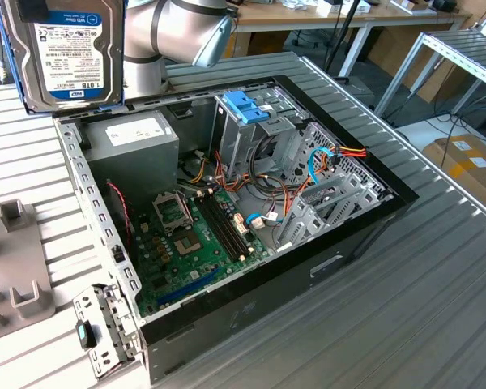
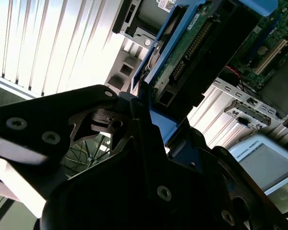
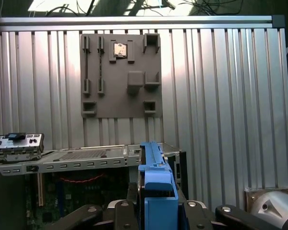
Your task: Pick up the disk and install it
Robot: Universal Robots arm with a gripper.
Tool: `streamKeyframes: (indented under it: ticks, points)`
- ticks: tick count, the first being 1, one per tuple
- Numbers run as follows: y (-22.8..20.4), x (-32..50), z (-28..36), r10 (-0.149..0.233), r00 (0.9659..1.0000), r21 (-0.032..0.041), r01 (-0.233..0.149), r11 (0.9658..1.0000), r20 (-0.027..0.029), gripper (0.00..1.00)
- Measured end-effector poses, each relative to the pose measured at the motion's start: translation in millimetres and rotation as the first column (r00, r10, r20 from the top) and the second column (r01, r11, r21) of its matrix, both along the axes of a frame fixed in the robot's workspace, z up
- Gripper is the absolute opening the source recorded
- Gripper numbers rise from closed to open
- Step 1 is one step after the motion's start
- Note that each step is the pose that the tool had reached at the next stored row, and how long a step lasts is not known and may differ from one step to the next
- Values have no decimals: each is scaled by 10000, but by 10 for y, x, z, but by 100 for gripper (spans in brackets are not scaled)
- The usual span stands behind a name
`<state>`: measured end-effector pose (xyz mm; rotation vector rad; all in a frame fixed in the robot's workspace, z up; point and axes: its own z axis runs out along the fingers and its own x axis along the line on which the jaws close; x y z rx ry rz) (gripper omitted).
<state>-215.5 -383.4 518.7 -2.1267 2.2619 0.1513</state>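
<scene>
The disk [image 1: 65, 53], a dark drive with a white label in a bright blue carrier, hangs in the air at the exterior view's upper left, above the back corner of the open computer case [image 1: 364, 231]. In the second wrist view my gripper [image 2: 158, 125] is shut on the disk [image 2: 192, 52], whose green circuit board and connector face the camera. The first wrist view shows the carrier's blue edge [image 3: 156, 182] standing between the black fingers [image 3: 129, 201], above the case wall. The upright metal drive cage with a blue handle [image 1: 247, 105] stands inside the case.
A motherboard [image 1: 198, 235], a grey power supply [image 1: 134, 142] and loose cables fill the case. A grey fixture plate [image 3: 120, 72] lies on the ribbed table beside it. A small metal bracket [image 1: 101, 332] sits at the case's front corner. A cardboard box [image 1: 470, 162] stands off the table.
</scene>
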Motion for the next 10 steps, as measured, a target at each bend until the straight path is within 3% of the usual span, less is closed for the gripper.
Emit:
streamKeyframes:
  ticks: [10]
  points:
    - [0,92,-3,1,10000,0,-1,10000,0,37]
